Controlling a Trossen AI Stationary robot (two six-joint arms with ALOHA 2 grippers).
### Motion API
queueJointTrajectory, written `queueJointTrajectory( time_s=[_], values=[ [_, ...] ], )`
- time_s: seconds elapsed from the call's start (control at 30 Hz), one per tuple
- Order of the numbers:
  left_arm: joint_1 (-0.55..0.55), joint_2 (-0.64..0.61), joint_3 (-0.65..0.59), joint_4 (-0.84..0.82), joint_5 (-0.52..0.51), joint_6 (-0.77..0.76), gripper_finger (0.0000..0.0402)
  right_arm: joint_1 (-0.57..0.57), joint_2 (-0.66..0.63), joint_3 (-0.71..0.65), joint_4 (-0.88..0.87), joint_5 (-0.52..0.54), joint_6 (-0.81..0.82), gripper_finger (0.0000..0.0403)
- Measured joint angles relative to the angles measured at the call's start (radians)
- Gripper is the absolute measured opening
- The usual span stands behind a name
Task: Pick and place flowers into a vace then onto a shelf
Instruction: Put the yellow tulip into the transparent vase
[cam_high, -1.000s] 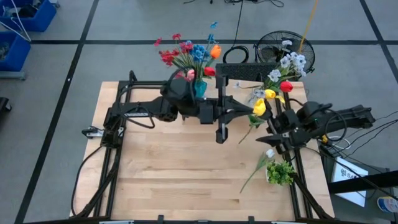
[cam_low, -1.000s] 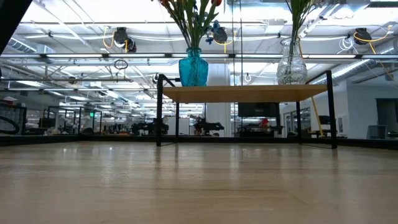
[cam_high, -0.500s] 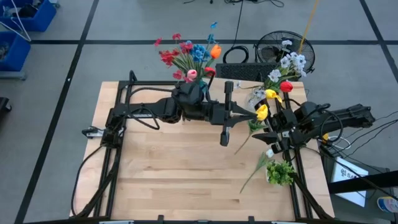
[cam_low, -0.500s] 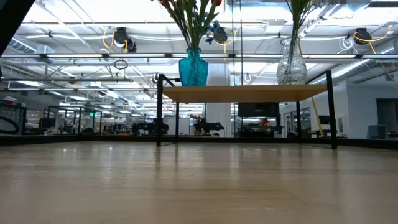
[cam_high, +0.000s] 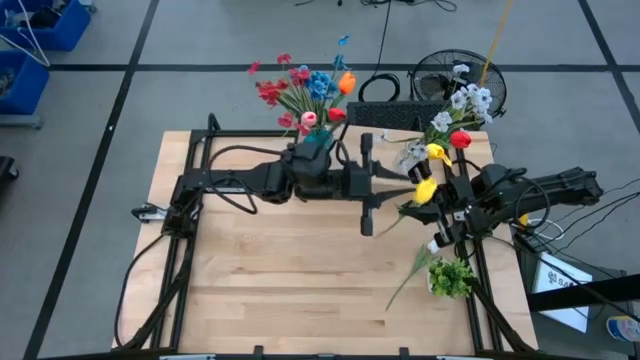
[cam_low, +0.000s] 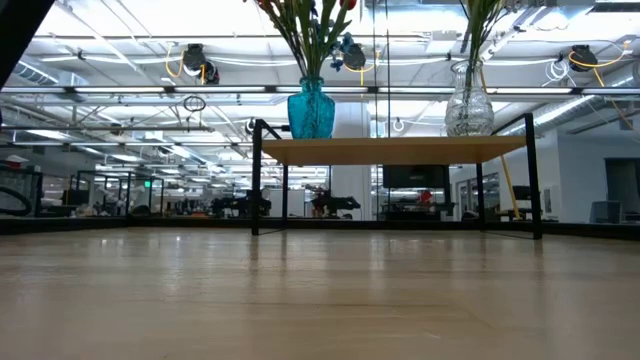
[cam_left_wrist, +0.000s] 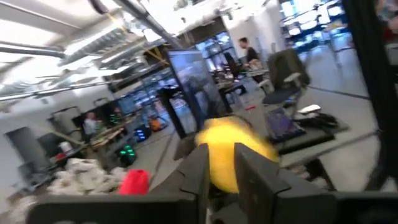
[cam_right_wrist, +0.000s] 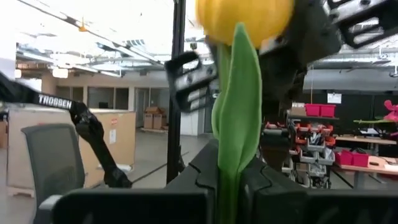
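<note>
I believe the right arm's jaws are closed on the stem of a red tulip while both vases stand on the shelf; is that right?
Not quite: the flower is yellow, not red. The right wrist view shows the right gripper with jaws closed on the green stem of the yellow tulip. The rest holds: the low view shows the blue vase and clear vase on the shelf.

The near left part of the table (cam_high: 290, 290) lay bare, open to passing. Far off, the shelf (cam_low: 390, 150) carried a blue vase (cam_low: 311, 110) and a clear vase (cam_low: 468, 105). At the right, both arms crowded together by a leafy clump (cam_high: 452, 277).
</note>
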Motion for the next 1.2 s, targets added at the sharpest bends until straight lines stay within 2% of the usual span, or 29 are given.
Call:
queueJointTrajectory(
  time_s=[0.1,0.2,0.37,0.6,0.67,0.87,1.0,1.13,1.2],
  values=[
    [-0.014,-0.017,0.000,0.001,-0.054,0.004,0.0114,0.000,-0.012,0.000,-0.011,0.005,-0.034,0.0007],
    [-0.042,-0.040,0.000,-0.002,-0.101,0.017,0.0143,0.000,-0.037,0.000,-0.002,0.059,-0.093,0.0004],
    [-0.104,-0.108,0.000,-0.001,-0.222,0.114,0.0173,0.000,-0.093,0.013,0.006,0.106,-0.222,0.0002],
    [-0.179,-0.218,0.000,-0.001,-0.401,0.162,0.0179,0.020,-0.154,0.033,-0.054,0.106,-0.580,0.0001],
    [-0.192,-0.242,0.000,0.000,-0.423,0.163,0.0179,0.020,-0.168,0.033,-0.074,0.113,-0.660,0.0001],
    [-0.188,-0.266,0.002,-0.001,-0.443,0.163,0.0179,0.020,-0.167,0.033,-0.078,0.233,-0.895,0.0001],
    [-0.171,-0.264,0.001,-0.023,-0.472,0.166,0.0179,0.020,-0.149,0.033,-0.083,0.360,-0.894,0.0001],
    [-0.142,-0.257,0.001,-0.082,-0.489,0.136,0.0179,0.020,-0.143,0.033,-0.084,0.372,-0.878,0.0001],
    [-0.131,-0.253,0.000,-0.095,-0.500,0.113,0.0179,0.020,-0.145,0.033,-0.046,0.410,-0.878,0.0000]
  ],
)
